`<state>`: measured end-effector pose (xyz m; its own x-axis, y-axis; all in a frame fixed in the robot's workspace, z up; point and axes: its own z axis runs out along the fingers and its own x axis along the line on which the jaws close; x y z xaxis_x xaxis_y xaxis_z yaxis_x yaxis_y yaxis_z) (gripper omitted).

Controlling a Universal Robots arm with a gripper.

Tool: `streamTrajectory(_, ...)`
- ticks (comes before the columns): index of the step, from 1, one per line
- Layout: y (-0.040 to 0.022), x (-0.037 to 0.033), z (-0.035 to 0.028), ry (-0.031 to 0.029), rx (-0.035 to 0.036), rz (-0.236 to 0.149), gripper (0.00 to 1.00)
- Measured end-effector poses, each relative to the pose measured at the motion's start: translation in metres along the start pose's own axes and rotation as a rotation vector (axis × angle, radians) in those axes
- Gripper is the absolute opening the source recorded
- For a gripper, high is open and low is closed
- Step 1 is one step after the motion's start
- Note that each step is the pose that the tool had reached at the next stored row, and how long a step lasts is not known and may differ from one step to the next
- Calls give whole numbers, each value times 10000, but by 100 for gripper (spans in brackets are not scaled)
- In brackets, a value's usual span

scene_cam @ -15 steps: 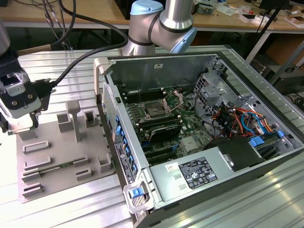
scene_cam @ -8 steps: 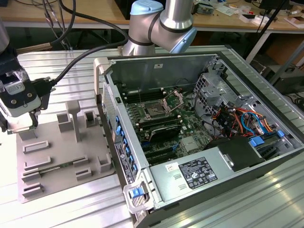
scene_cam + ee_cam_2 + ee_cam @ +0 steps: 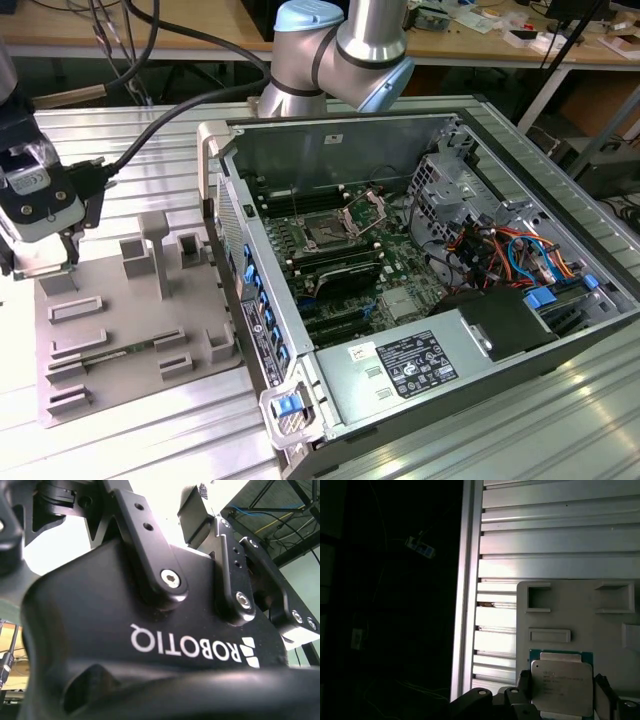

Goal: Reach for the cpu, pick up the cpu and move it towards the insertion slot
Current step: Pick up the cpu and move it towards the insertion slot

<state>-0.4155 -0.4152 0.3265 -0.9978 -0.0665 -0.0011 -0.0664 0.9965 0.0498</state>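
The cpu (image 3: 562, 690) is a flat square chip with a shiny silver top and a green rim. In the first wrist view it lies over the grey fixture plate (image 3: 580, 625), and two dark fingers (image 3: 524, 680) press against its opposite sides. My gripper (image 3: 562, 682) is shut on it. In the exterior view my gripper (image 3: 48, 262) hangs low over the plate's corner at the far left of the exterior view. The insertion slot (image 3: 326, 233), a dark square in a silver frame with its bracket (image 3: 366, 212) raised, sits on the motherboard inside the open case.
The grey fixture plate (image 3: 130, 330) carries raised frames and a tall post (image 3: 158, 250). The case's side wall (image 3: 240, 270) stands between plate and motherboard. A power supply (image 3: 410, 365) fills the case's near corner. The slatted aluminium table (image 3: 560, 540) ends at an edge (image 3: 467, 580) close to the gripper.
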Motion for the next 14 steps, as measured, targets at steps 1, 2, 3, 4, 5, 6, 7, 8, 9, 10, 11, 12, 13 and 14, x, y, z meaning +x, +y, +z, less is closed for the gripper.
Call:
streamTrajectory(1,0,0,-3,-1,0,0,55)
streamTrajectory(2,0,0,-8,1,1,0,55)
streamTrajectory(3,1,0,-13,1,1,0,55)
streamTrajectory(4,1,0,-17,1,1,-1,55)
streamTrajectory(5,1,0,-21,0,0,0,55)
streamTrajectory(6,1,0,-23,1,1,0,55)
streamTrajectory(7,1,0,-25,1,0,0,55)
streamTrajectory(8,1,0,-27,1,1,0,55)
streamTrajectory(9,1,0,-28,0,1,0,55)
streamTrajectory(10,1,0,-29,1,1,0,55)
streamTrajectory(11,1,0,-30,1,1,0,55)
streamTrajectory(12,1,0,-31,0,0,-1,55)
streamTrajectory(13,2,0,-33,2,1,0,55)
streamTrajectory(14,2,0,-33,0,0,-1,55)
